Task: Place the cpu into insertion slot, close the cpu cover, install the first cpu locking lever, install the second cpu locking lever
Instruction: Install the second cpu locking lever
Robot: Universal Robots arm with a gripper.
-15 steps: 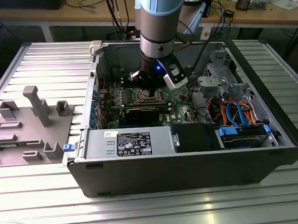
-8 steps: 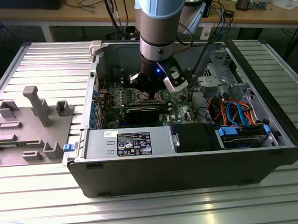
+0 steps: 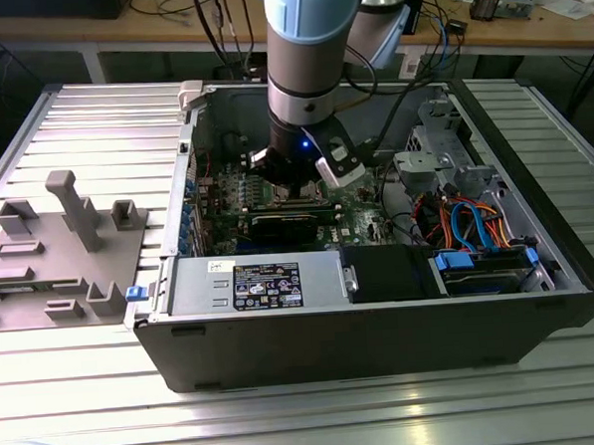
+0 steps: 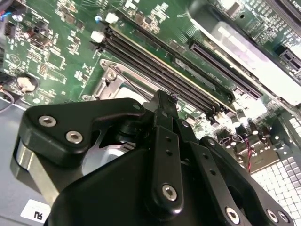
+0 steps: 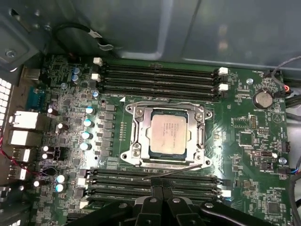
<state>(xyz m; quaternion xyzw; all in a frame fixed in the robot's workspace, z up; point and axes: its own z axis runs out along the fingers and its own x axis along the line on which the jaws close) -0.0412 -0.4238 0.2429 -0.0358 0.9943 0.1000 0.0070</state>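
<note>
Just one cpu, one cpu cover

Matt silvery-grey metal cpu, shiny bare-metal cpu cover, glossy green motherboard, matt black plastic gripper

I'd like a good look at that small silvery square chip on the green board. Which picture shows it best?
The first wrist view: the small silvery-grey square chip lies flat inside the thin silvery metal frame plate, seen whole from above. In the second wrist view the black gripper covers most of the socket. In the exterior view the robot arm blocks that spot.
</note>
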